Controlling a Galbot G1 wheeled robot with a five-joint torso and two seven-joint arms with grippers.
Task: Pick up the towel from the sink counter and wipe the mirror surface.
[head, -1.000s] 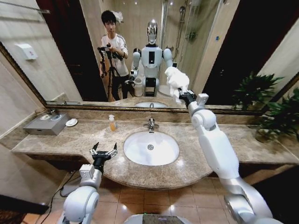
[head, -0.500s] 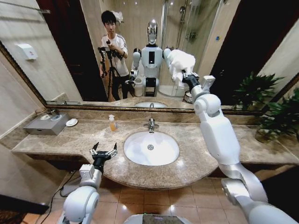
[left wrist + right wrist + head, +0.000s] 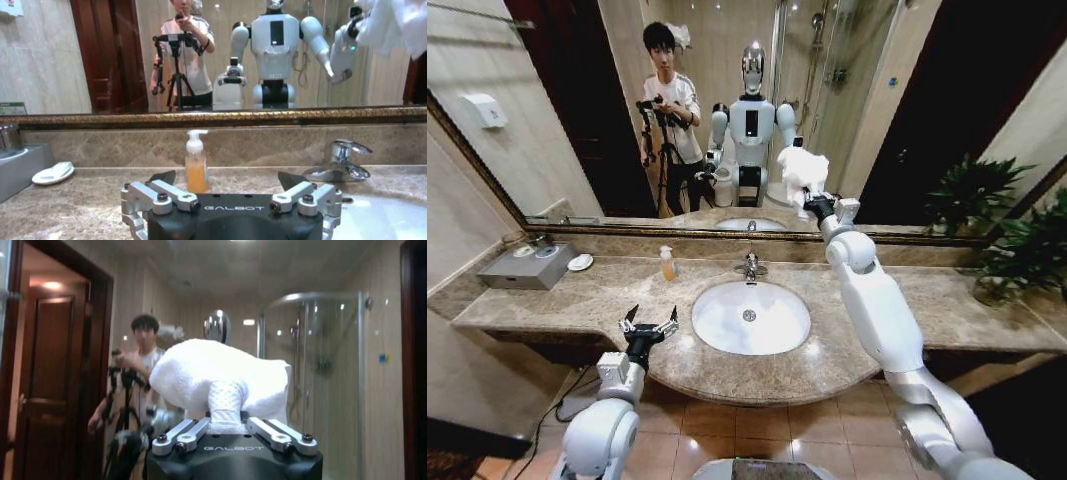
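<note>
Towel point(image 3: 802, 172), bunched white, is pressed to the mirror point(image 3: 577, 110) above the faucet point(image 3: 749, 266), clenched in the right tool point(image 3: 811, 204), while the left tool point(image 3: 648, 327) hovers spread wide over the tabletop point(image 3: 577, 300) near the basin point(image 3: 749, 317).

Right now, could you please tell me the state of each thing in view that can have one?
towel: bunched, clamped in the right gripper, held up at the mirror
right gripper: shut on the towel, raised at the glass
left gripper: open, holding nothing, over the counter's front edge
mirror: upright on the wall above the sink counter
faucet: no water seen running
basin: nothing in it
soap bottle: upright on the counter
</note>
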